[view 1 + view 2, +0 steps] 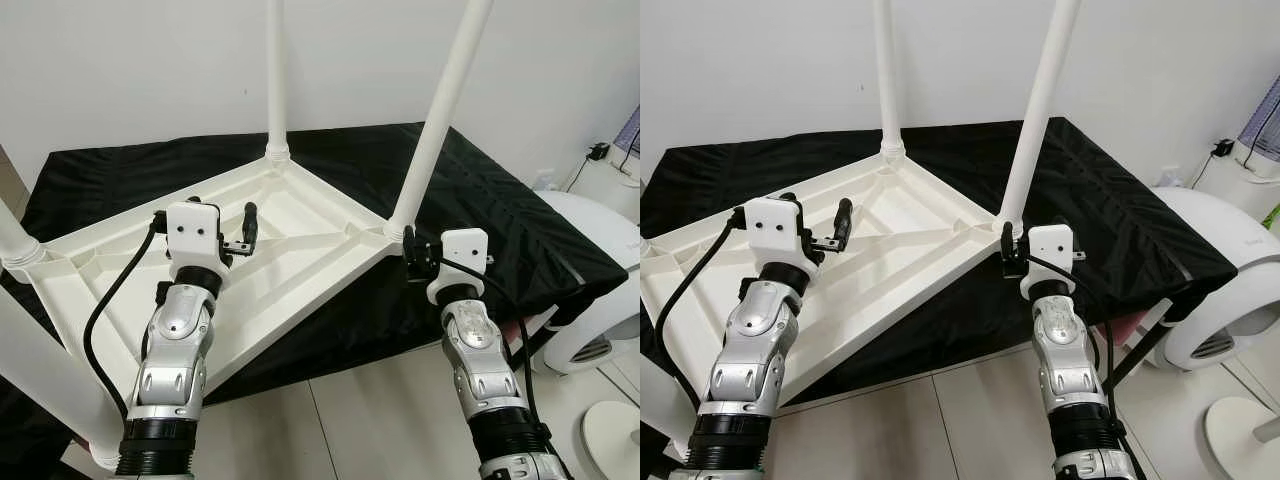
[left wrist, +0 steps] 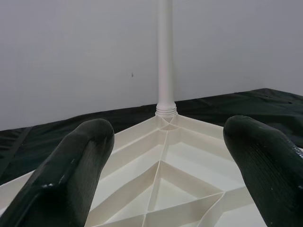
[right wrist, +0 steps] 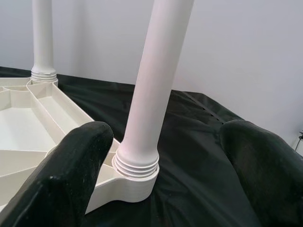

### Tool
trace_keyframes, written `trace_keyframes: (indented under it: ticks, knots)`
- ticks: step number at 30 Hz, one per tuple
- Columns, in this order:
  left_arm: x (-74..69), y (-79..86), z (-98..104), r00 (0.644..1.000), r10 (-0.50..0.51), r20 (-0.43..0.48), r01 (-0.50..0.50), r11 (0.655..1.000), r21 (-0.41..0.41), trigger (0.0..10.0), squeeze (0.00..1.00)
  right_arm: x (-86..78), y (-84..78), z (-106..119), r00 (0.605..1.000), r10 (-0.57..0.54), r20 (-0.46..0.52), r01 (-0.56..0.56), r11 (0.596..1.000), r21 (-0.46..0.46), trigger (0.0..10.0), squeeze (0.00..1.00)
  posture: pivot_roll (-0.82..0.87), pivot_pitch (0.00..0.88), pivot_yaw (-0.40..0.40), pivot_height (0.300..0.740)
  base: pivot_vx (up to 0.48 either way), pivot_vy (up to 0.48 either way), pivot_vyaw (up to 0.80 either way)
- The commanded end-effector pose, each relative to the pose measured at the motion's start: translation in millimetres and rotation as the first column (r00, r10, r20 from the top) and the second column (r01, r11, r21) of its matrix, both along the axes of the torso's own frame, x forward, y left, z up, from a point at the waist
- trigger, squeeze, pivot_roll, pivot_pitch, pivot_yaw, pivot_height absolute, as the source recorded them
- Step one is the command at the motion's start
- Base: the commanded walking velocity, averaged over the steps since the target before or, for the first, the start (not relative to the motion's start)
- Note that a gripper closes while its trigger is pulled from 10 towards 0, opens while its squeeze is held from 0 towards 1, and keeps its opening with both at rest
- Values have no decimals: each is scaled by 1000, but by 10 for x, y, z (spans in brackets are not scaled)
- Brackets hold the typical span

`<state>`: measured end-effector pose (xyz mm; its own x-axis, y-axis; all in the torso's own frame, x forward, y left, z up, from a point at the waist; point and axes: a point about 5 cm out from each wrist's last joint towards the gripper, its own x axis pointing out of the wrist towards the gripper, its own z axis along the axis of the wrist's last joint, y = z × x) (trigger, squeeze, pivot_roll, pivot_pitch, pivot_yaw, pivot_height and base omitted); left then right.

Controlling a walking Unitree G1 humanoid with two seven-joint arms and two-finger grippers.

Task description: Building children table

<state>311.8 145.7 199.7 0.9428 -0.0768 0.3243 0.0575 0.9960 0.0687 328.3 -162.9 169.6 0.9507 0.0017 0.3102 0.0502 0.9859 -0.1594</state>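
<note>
A white children's table lay upside down on a black cloth, its ribbed underside facing up and its legs pointing upward. The left gripper hovered over the ribbed underside near the near-left part, jaws released and empty — the far leg stood straight ahead between its fingertips. The right gripper sat at the table's near-right corner, jaws spread wide on either side of the leg screwed into that corner socket — not touching it. A white appliance stood beside the cloth's right edge.
</note>
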Motion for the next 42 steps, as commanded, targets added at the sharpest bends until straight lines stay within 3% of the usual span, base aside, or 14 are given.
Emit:
trace_keyframes:
  ticks: [1,42]
  knots:
    - [13,26,25,999,44,10,-44,999,-8,10000,0,8,-22,12,1000,-8,9,8,1000,-2,10000,0,-20,7,-27,740,0,0,0]
    - [19,51,33,999,45,-2,-45,999,8,10000,0,-14,-37,-23,999,-33,6,33,999,8,10000,0,-6,30,0,740,0,0,0]
